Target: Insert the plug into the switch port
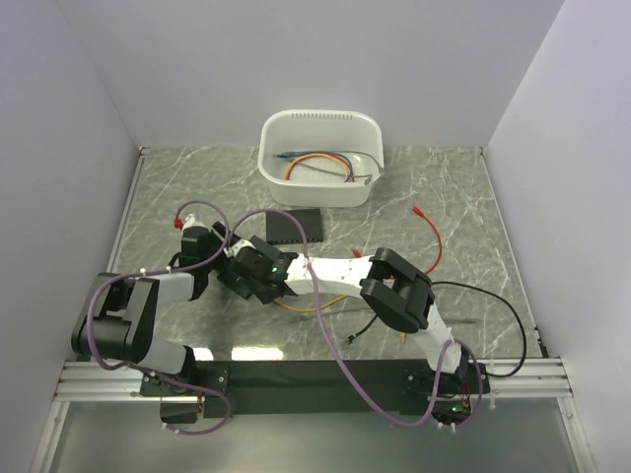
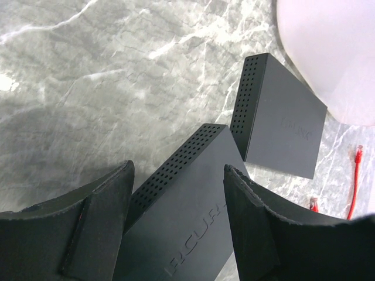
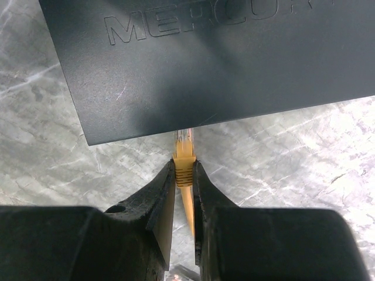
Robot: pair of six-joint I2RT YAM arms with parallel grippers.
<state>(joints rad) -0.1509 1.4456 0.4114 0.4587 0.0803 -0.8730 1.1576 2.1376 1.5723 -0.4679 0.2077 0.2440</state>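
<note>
Plug [image 3: 184, 138] meets the switch [image 3: 222, 64] edge, seemingly unseated; our right gripper [image 3: 183, 170] pinches its boot, our left gripper [image 2: 179, 175] straddles the switch on the table [image 3: 293, 152], clamped or loose we cannot tell.

Small orange-booted clear plastic plug [image 3: 184, 153] points at near edge of flat dark grey plastic switch box [image 3: 222, 64] embossed MERCUR, clear tip touching that edge.

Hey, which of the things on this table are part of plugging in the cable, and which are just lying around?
In the job: Mercury switch, held by left gripper; yellow plug, in right gripper.
Lying about: TP-Link switch, bin of cables, red cable.
</note>
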